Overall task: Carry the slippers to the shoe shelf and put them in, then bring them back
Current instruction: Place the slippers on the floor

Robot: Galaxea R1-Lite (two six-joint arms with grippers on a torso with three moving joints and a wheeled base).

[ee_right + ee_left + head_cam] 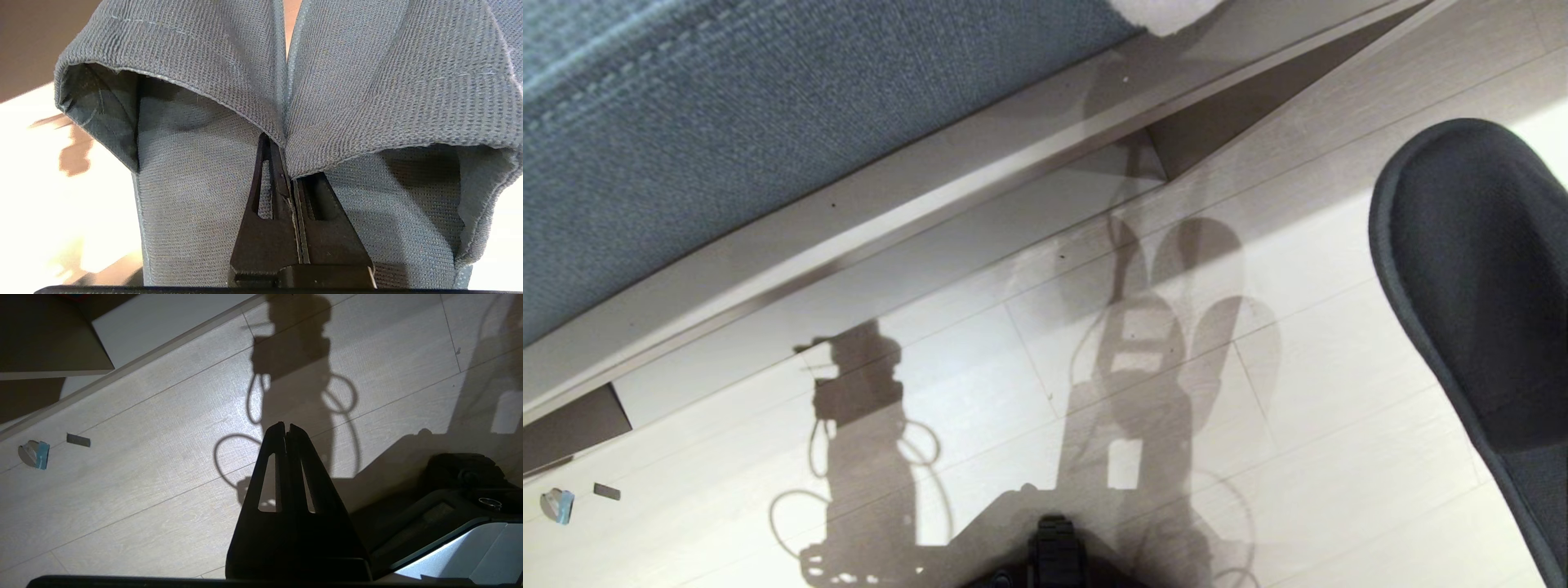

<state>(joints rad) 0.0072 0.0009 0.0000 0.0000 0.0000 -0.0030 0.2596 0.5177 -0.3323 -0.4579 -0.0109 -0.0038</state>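
Nearest, at six o'clock in the head view, the robot's dark base (1055, 555) stood on the pale plank floor (980, 384). Just above that floor the left gripper (286, 426) hung with its fingers pressed together, holding nothing. The right gripper (286, 161) was clenched on the inner edges of both slippers (367, 77), pinched side by side; one dark toe showed at three o'clock. Farther off, from nine to one o'clock, ran the taupe bench (866, 212) with its grey-blue cushion (727, 122).

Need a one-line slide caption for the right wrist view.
Right gripper, shut, pinches the inner edges of two soft grey-blue fabric slippers held together above pale flooring.
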